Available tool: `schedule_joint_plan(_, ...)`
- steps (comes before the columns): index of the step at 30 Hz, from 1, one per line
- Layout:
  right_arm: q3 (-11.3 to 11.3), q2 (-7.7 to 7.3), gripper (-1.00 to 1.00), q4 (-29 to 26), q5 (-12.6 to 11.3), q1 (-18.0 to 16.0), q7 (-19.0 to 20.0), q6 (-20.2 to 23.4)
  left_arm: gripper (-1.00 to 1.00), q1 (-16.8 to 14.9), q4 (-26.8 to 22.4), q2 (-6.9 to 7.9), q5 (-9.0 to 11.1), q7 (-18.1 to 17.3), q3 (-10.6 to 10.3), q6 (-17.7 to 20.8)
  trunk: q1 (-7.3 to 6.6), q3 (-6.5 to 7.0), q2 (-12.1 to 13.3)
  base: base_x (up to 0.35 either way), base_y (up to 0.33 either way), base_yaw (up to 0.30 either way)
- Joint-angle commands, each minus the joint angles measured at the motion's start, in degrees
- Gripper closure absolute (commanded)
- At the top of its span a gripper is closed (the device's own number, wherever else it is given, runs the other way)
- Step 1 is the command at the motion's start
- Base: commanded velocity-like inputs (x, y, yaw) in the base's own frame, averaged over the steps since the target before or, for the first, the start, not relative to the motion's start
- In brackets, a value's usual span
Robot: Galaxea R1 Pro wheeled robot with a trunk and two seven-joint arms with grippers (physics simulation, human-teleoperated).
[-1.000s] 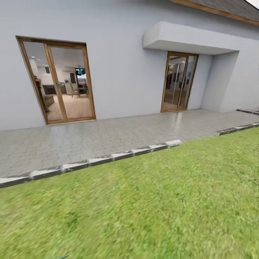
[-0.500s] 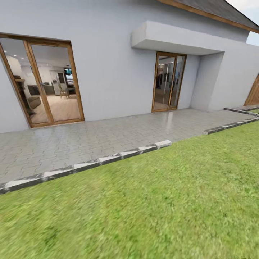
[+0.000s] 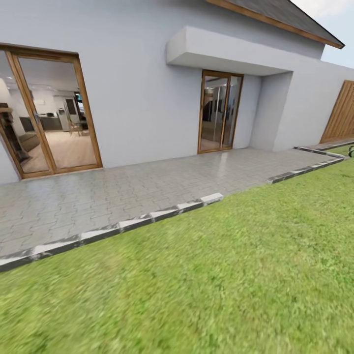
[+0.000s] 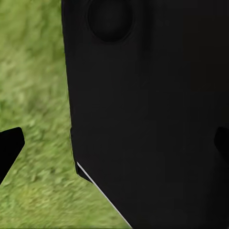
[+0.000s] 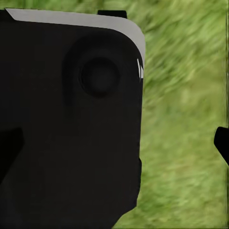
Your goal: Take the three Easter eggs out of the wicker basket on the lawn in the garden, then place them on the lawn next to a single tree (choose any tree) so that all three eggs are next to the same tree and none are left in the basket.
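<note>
Head view: lawn (image 3: 221,275) ahead, paved patio (image 3: 123,191), grey house wall (image 3: 142,103). Wrist views: grass, black robot body. My jaws' opening: cannot tell.

Before us, the mottled green lawn (image 3: 236,275) across our frame's lower half, grey-paved patio (image 3: 123,189) bordering above.

Ahead of me the lawn (image 3: 221,275) lies open and bare right up to a low stone kerb (image 3: 123,223). Beyond it, flat paving (image 3: 123,187) runs to the house wall (image 3: 142,98), which blocks the way. A slatted fence (image 3: 340,112) closes the far right. In both wrist views a dark robot body (image 4: 152,109) crowds the space just over the grass.
</note>
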Motion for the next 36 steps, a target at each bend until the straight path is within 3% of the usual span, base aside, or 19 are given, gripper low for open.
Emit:
schedule_joint_plan(1,0.0,0.00,-1.00,0.0,0.0,0.0,0.0,0.0,-1.00,0.0,-0.1,0.01,0.0,0.0,0.0,0.1,0.03,-0.04,0.0,0.257,-0.193,-0.001)
schedule_joint_plan(10,0.0,-0.01,-1.00,0.0,0.0,0.0,-0.1,0.0,-1.00,0.0,-0.1,0.02,0.0,0.0,0.0,0.1,0.03,-0.04,0.0,0.273,-0.157,-0.027)
schedule_joint_plan(29,0.0,0.00,-1.00,0.0,0.0,0.0,-0.1,0.0,-1.00,0.0,-0.2,0.02,0.0,0.0,-0.1,0.1,0.03,-0.04,0.0,0.329,-0.007,-0.272)
schedule_joint_plan(36,0.1,0.00,-1.00,0.0,0.0,0.0,-0.1,0.0,-1.00,0.0,-0.1,0.02,0.0,0.0,-0.1,0.1,0.03,-0.04,0.0,0.332,0.000,-0.060)
